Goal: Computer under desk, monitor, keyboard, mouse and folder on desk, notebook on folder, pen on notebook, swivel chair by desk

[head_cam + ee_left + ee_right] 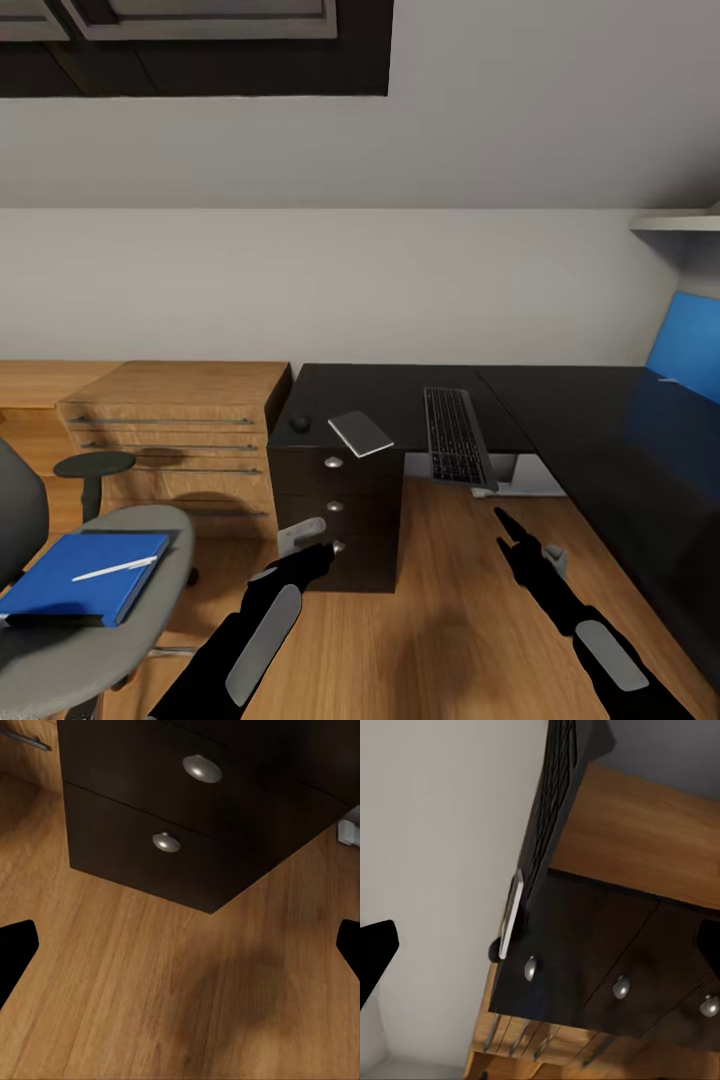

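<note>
Here, in the head view, the desk (560,400) runs its glossy black top from the middle of the picture to the right, with its 3-drawer unit (335,510) at the near left corner. The keyboard (456,435) lies on the top with its near end hanging over the front edge. The notebook (360,433) also lies on the top, above the drawers, one corner past the edge, and a small dark round object (300,422) sits just beside it; what that object is cannot be told. A low light-wood cabinet (170,425) stands against the desk's left side.

The swivel chair (95,600) is at the lower left, well apart from the desk. The blue folder (85,575) lies flat on its seat, and the pen (113,569) lies across the folder.

The left gripper (305,550) hangs low in front of the drawer unit, holding nothing; the left wrist view shows its fingertips (15,952) spread wide over the wood floor (150,1005) near 2 drawer knobs. The right gripper (515,530) hangs below the keyboard's overhanging end, empty; in the right wrist view its fingertips (375,956) also stand wide apart.
</note>
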You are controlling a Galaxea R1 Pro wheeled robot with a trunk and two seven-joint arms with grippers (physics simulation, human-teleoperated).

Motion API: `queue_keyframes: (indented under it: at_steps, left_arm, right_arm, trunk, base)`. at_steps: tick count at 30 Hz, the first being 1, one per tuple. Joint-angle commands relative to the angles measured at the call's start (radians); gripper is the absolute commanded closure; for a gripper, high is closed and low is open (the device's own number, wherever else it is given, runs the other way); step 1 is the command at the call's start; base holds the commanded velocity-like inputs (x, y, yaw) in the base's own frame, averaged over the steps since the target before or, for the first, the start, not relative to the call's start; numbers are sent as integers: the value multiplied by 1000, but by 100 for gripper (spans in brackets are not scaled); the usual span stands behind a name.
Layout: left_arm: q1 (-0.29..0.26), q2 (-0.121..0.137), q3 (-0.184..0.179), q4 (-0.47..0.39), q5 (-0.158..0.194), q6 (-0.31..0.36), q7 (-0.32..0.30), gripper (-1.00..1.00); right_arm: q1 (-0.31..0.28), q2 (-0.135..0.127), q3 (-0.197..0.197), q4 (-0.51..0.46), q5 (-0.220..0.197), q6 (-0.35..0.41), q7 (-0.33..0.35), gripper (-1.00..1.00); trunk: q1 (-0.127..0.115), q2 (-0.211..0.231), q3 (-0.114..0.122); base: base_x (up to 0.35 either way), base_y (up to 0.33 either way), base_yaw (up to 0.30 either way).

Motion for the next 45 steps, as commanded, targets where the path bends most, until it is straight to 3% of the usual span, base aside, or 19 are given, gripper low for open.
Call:
queue_keyframes:
  at_steps: [1, 6, 22, 25, 34, 39, 45]
  left_arm:
    - [-1, 0, -1, -1, 8, 2, 8, -100]
    - [-1, 0, -1, -1, 10, 2, 7, -100]
    - [-1, -1, -1, -1, 13, 2, 7, -100]
    - [-1, -1, -1, -1, 14, 3, 7, -100]
    - [-1, 0, -2, -1, 14, 3, 7, -100]
    - [-1, 0, -5, -1, 13, 2, 7, -100]
    - [0, 2, -46, -1, 13, 2, 7, -100]
  right_arm:
    - [-1, 0, 0, -2, -10, 9, 14, -100]
    - [0, 0, 0, -10, -6, 12, 61, -100]
    - [-1, 2, -3, -15, -4, 8, 64, -100]
    - [-1, 12, -2, -32, -4, 6, 64, -100]
    - [-1, 22, -2, -48, -3, 6, 60, -100]
    - [-1, 24, -2, -48, -4, 6, 18, -100]
    - [-1, 23, -3, -48, -5, 6, 3, -100]
  trunk:
    - [4, -8, -4]
    - [23, -43, -20]
    - [84, -155, -70]
    - [96, -176, -79]
    - [96, -176, -79]
    - [96, -176, -79]
    - [96, -176, -79]
  base:
    - [0, 0, 0]
    - [0, 0, 0]
    - [0, 0, 0]
    - [0, 0, 0]
    - [0, 0, 0]
    - [48, 0, 0]
    - [120, 0, 0]
